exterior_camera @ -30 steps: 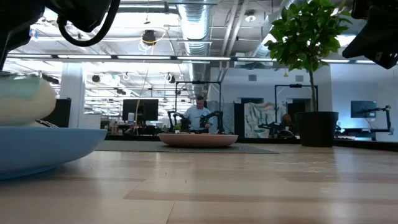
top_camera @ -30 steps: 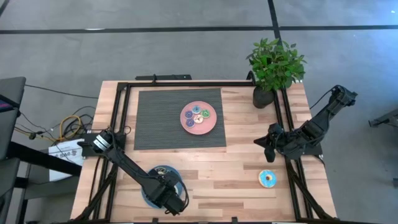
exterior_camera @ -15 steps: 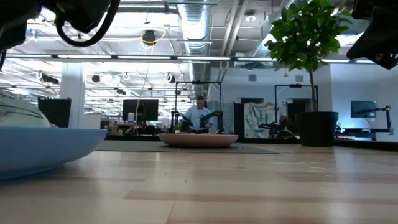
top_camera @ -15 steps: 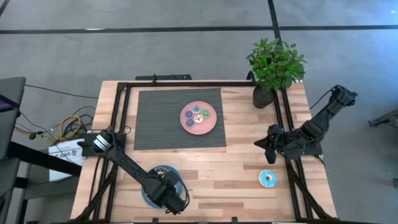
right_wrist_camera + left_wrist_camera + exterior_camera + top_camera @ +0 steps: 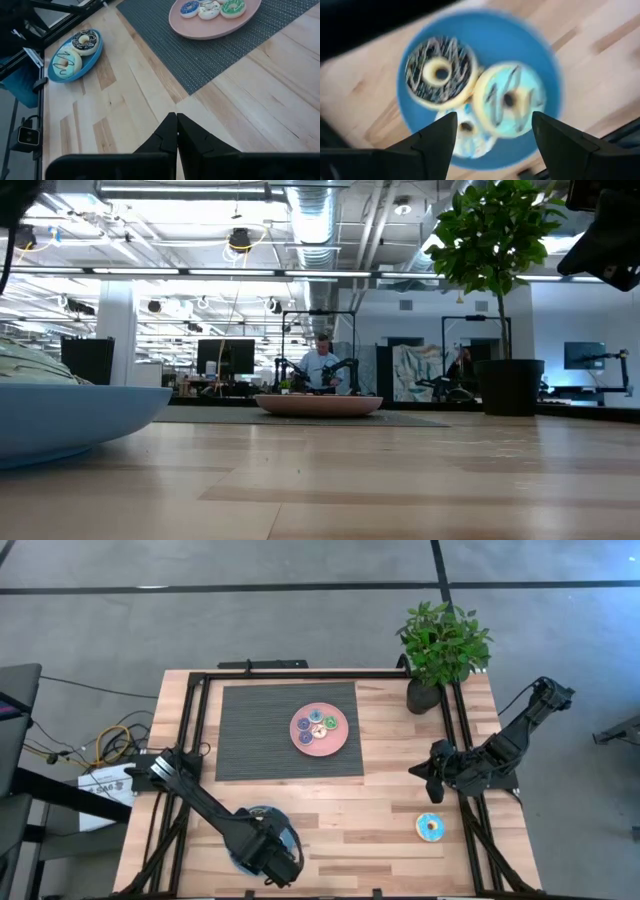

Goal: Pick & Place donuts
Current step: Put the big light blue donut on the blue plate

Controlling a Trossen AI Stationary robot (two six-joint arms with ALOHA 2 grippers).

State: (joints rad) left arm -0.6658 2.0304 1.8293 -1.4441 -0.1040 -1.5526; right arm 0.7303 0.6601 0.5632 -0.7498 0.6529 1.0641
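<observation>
Green potted plant [image 5: 443, 652] beside pink plate [image 5: 319, 730].

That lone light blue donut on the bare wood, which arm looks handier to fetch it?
The right. Its hand, shut, waits over bare table near the light blue donut; the left hand hovers open over the blue plate across the table.

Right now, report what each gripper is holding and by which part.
Nothing is held. The left gripper hangs open above the blue plate with its donuts, empty. The right gripper is shut on nothing, over bare table.
</observation>
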